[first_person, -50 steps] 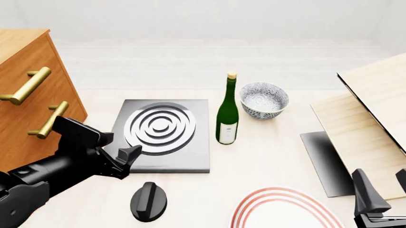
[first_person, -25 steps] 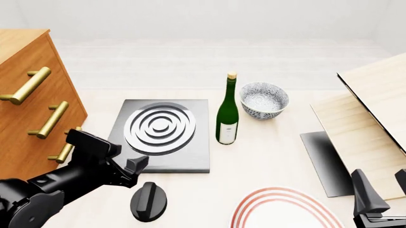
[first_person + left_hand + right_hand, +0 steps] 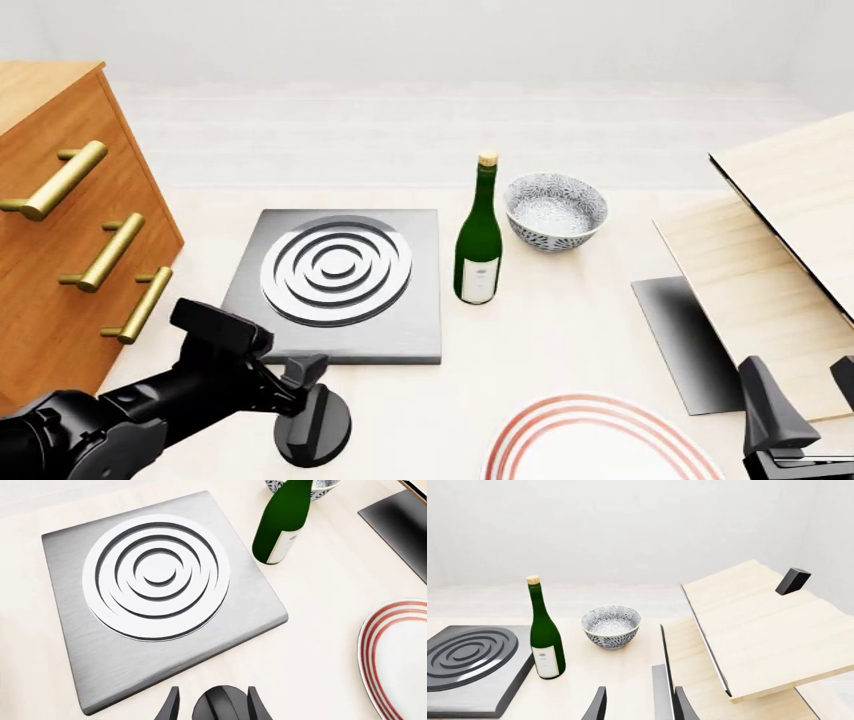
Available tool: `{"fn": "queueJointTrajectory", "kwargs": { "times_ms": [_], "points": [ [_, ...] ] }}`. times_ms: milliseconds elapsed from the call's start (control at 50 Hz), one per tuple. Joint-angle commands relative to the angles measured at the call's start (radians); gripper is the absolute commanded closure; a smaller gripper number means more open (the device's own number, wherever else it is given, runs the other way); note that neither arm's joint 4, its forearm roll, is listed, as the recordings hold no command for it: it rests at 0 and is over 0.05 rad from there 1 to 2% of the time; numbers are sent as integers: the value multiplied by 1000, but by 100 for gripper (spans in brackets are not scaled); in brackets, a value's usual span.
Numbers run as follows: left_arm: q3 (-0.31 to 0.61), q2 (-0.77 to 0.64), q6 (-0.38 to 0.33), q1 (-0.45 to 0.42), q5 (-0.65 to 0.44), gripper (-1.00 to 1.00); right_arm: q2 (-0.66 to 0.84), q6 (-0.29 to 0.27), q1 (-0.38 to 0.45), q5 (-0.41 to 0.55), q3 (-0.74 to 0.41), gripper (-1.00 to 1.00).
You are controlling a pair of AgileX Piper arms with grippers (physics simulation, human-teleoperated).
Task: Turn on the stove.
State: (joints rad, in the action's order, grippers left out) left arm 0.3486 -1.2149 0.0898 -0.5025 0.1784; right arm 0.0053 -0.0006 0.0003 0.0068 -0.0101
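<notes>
The stove (image 3: 336, 300) is a square dark-grey slab with silver burner rings, left of the table's middle; it also shows in the left wrist view (image 3: 67, 630) and the right wrist view (image 3: 467, 680). Its black ridged knob (image 3: 315, 428) lies on the table just in front of the slab. My left gripper (image 3: 296, 385) is open and sits over the knob. In the left wrist view the knob (image 3: 219, 706) lies between the two fingers of that gripper (image 3: 213, 709). My right gripper (image 3: 807, 400) is open and empty at the near right, also in its own view (image 3: 639, 707).
A green bottle (image 3: 478, 245) stands right of the stove, with a patterned bowl (image 3: 554, 210) behind it. A wooden cabinet with gold handles (image 3: 67, 230) is at the left. A red-ringed plate (image 3: 601, 445), a dark flat sheet (image 3: 687, 340) and wooden boards (image 3: 774, 250) are at the right.
My left arm has moved toward the near edge and to the right, from the stove's front left corner to the knob. The right arm has not moved.
</notes>
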Motion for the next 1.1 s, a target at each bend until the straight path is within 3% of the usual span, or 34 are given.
{"fn": "queueJointTrajectory", "kwargs": {
  "times_ms": [20,1100],
  "points": [
    [-24,-55,24,-10,50,-100,0,0,0,0,0,-100],
    [-84,-276,73,-29,242,-100,0,0,0,0,0,-100]
  ]
}}
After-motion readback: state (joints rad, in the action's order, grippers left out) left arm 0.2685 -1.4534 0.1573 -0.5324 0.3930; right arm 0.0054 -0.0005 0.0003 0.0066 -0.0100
